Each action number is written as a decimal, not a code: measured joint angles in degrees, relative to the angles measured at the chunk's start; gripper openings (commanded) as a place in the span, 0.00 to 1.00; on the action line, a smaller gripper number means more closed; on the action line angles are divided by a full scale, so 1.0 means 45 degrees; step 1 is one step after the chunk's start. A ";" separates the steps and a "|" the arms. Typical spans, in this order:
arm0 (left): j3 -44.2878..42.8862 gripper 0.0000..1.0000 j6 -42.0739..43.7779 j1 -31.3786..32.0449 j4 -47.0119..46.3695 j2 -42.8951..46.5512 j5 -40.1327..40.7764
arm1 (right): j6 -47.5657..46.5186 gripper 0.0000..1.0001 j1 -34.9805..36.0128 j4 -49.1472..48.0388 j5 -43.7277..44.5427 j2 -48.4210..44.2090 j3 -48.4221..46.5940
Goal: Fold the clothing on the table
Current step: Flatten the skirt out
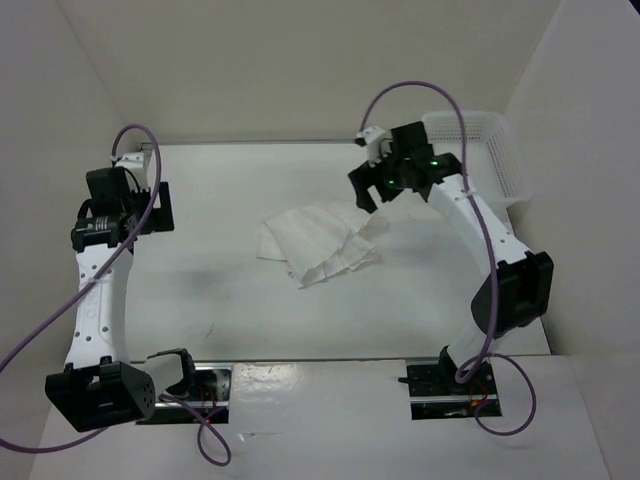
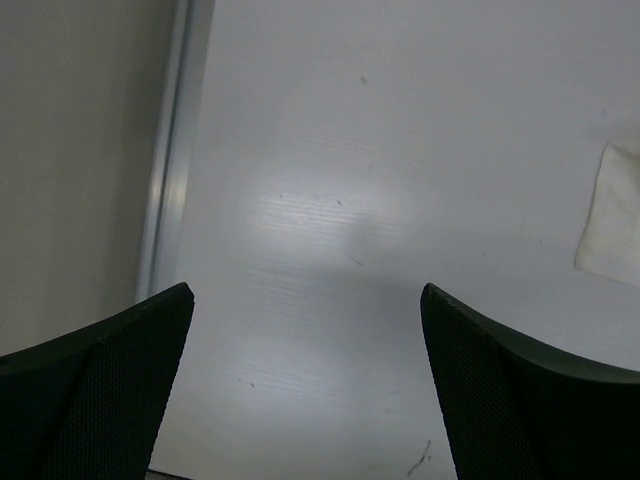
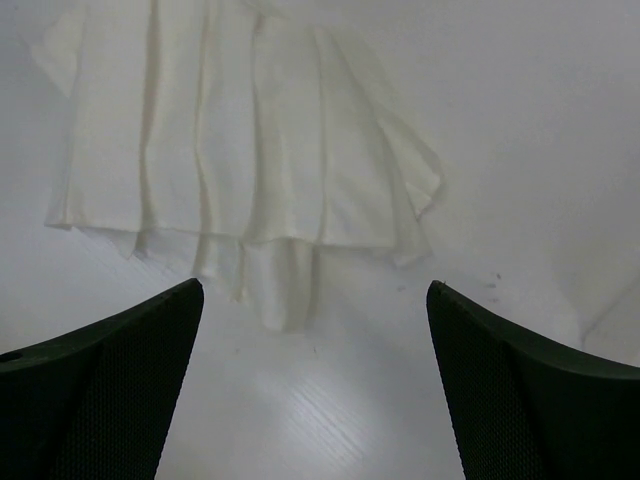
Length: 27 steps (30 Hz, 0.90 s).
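Clothing [image 1: 320, 245] at table [image 1: 200, 290] centre, long axis roughly parallel to far edge, pleats running toward right gripper [image 3: 312, 290]; it and left gripper [image 2: 305, 300] spread, empty

Clothing [image 3: 240, 160]: white, thin, lengthwise pleats, lying flat on the white table [image 3: 520, 120]. The pleats fan toward an uneven hem, and one narrow fold sticks out past the rest toward the right gripper [image 3: 312, 290]. One side edge is rumpled and curled. The two dark textured fingers [image 3: 110, 380] are spread wide, with the narrow fold's end and bare tabletop between them; the tips are near the hem, not touching it. A few dark specks [image 3: 492, 280] lie just beside the curled edge.
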State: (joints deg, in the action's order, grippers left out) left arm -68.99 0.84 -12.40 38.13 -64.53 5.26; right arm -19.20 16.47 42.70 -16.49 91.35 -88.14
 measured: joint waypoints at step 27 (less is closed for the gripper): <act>0.1438 1.00 -0.0204 -0.1802 0.1554 -0.0845 -0.2730 | 0.0204 0.93 0.7485 -0.0078 0.2754 0.5110 -0.1632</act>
State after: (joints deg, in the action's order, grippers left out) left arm -62.52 -0.08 -20.51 45.12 -68.34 -7.03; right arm -18.28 50.15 42.35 -4.10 114.34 -95.48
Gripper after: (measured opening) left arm 1.001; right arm 0.932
